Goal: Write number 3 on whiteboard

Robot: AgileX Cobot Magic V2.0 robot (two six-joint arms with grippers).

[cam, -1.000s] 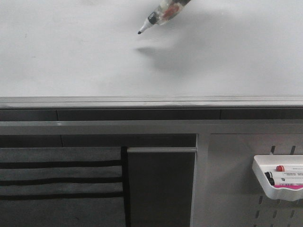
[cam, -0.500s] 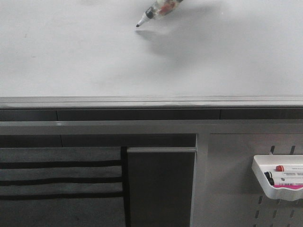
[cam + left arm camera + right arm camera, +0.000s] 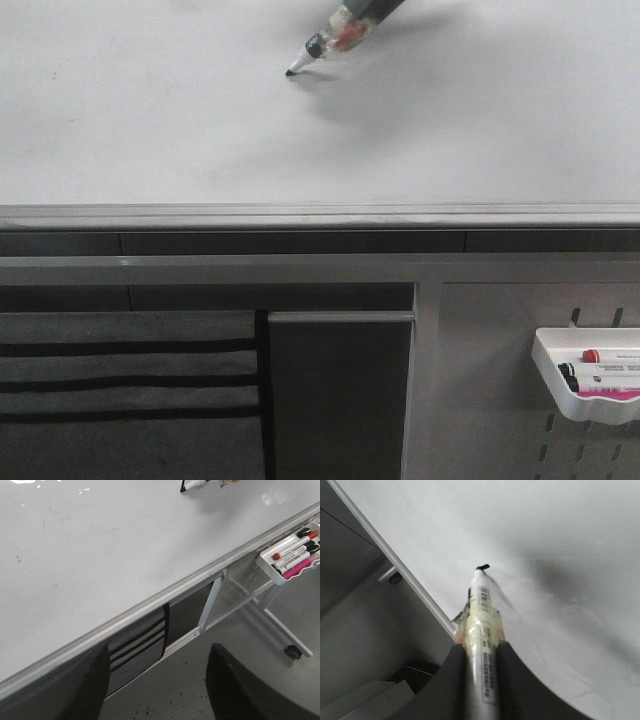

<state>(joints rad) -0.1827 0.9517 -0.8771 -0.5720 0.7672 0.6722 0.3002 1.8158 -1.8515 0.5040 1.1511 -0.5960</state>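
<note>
The whiteboard (image 3: 150,120) is a large glossy white board with a grey edge rail; no drawn number 3 shows on it. My right gripper (image 3: 482,652) is shut on a marker (image 3: 482,605) with a clear, labelled barrel. In the front view the right gripper (image 3: 368,12) comes in from the top and the marker (image 3: 335,35) slants down to the left. Its black tip (image 3: 291,71) meets its own shadow on the board. My left gripper (image 3: 157,680) is open and empty, off the board's near edge above the floor.
A white tray (image 3: 560,385) with several markers hangs on the grey perforated panel (image 3: 480,400) below the board at the right; it also shows in the left wrist view (image 3: 287,562). A grey striped cloth (image 3: 120,380) hangs under the rail at the left.
The marker tip has come down onto the board; a second ago it hung above its shadow. It shifted slightly away, then back toward me.
</note>
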